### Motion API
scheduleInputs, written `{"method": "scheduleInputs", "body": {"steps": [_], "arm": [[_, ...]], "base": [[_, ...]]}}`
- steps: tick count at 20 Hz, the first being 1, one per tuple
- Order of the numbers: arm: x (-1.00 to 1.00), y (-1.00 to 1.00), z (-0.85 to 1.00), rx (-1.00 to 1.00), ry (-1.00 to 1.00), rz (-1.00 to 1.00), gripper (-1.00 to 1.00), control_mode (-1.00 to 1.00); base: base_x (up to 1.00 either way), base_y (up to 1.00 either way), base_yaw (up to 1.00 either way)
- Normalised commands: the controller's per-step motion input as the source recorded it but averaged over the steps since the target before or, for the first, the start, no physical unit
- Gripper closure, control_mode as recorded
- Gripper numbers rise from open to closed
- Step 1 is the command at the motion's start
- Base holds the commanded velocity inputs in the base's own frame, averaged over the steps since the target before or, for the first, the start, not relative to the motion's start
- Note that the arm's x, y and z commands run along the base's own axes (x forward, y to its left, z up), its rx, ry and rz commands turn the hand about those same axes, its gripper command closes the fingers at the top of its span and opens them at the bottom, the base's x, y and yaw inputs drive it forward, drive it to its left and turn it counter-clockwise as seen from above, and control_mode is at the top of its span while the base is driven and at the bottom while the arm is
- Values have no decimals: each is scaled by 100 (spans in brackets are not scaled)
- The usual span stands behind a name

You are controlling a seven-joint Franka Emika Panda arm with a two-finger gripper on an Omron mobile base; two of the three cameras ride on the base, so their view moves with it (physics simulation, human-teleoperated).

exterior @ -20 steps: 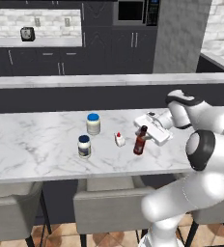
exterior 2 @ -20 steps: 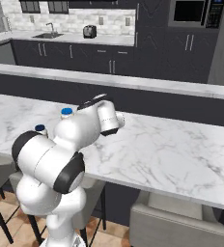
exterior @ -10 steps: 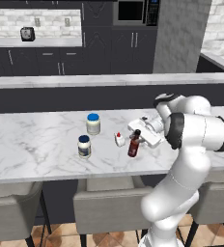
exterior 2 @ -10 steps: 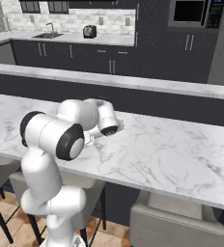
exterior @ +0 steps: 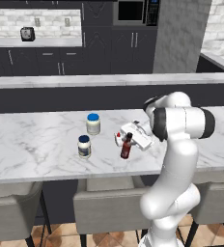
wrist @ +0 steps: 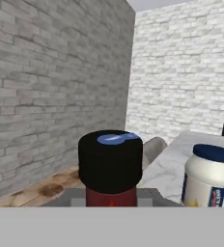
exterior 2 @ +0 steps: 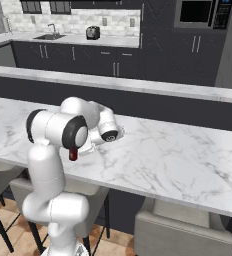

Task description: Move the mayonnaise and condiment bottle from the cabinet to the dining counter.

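The condiment bottle (exterior: 126,149) is slim and red with a dark cap, and stands upright at the front of the dining counter (exterior: 32,144). My gripper (exterior: 127,140) reaches in from the right and is shut on its neck. In the hand view its black cap (wrist: 110,161) sits close in front, and the fingertips show on both sides of the neck. The mayonnaise (exterior: 84,146), a small white jar with a navy lid, stands on the slab to the bottle's left, apart from it, and is at the right in the hand view (wrist: 209,176). From the right base view my arm hides the hand, with the red bottle (exterior 2: 73,155) below it.
A wider cream jar with a bright blue lid (exterior: 93,124) stands behind the mayonnaise. A small white and red item (exterior: 118,139) lies just left of the bottle. The pale back ledge (exterior: 85,94) runs behind. Grey stools (exterior: 106,202) stand under the front edge. Black cupboards (exterior: 97,46) line the far wall.
The arm has folded and swung left, carrying the red bottle a little left and toward the counter's front edge. The jars have stayed put.
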Motion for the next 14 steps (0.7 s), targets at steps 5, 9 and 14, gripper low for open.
{"method": "scheduleInputs", "body": {"steps": [5,9,14], "arm": [[39,28,-33,-2,0,0,100,-100],[43,25,-30,-4,0,0,100,-100],[42,22,-30,-7,0,0,100,-100]], "base": [[0,0,0],[0,0,0],[0,0,0]]}}
